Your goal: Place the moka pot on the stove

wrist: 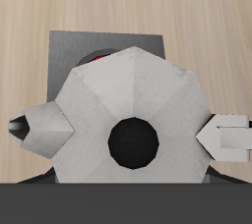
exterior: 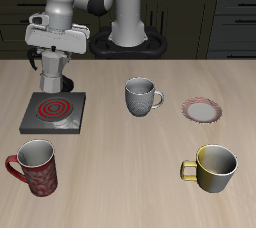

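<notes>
My fingers (wrist: pixel 224 137) are closed onto the moka pot (wrist: pixel 133 120), one pad showing at each side. In the wrist view the pot's faceted top and black knob fill the frame, with the stove (wrist: pixel 89 46) and a sliver of its red burner showing directly below. From the exterior view the pot (exterior: pixel 53 69) hangs at the back edge of the stove (exterior: pixel 52 112), not yet over the ring. I'd lower it slowly, upright, centred on the spiral, then release only once it sits flat on the plate, clear of the tabletop (exterior: pixel 130 192).
</notes>
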Robot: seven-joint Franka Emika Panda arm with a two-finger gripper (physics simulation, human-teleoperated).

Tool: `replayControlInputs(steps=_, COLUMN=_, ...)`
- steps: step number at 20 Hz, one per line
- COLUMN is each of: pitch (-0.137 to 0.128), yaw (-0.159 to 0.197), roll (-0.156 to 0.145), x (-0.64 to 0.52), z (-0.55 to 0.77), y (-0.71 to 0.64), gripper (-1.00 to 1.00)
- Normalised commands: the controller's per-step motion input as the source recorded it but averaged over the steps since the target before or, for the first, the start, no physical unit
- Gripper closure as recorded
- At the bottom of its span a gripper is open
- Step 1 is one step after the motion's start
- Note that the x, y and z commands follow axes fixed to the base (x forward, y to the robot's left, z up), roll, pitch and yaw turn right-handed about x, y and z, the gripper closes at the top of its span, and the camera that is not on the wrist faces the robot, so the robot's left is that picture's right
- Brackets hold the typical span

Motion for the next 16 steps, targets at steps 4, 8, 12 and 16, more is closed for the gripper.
replayControlInputs(steps=4, pitch=0.017, yaw=-0.008, roll=-0.008, x=0.12, z=-0.10, y=0.01, gripper=1.00)
replayControlInputs(steps=8, pitch=0.008, yaw=-0.015, roll=-0.017, x=0.07, z=-0.07, y=-0.02, gripper=1.00)
replayControlInputs(steps=12, pitch=0.005, yaw=-0.023, roll=-0.040, x=0.13, z=-0.03, y=-0.13, gripper=1.00)
replayControlInputs(steps=16, pitch=-0.011, yaw=-0.013, roll=-0.008, x=0.14, z=0.00, y=0.01, gripper=1.00)
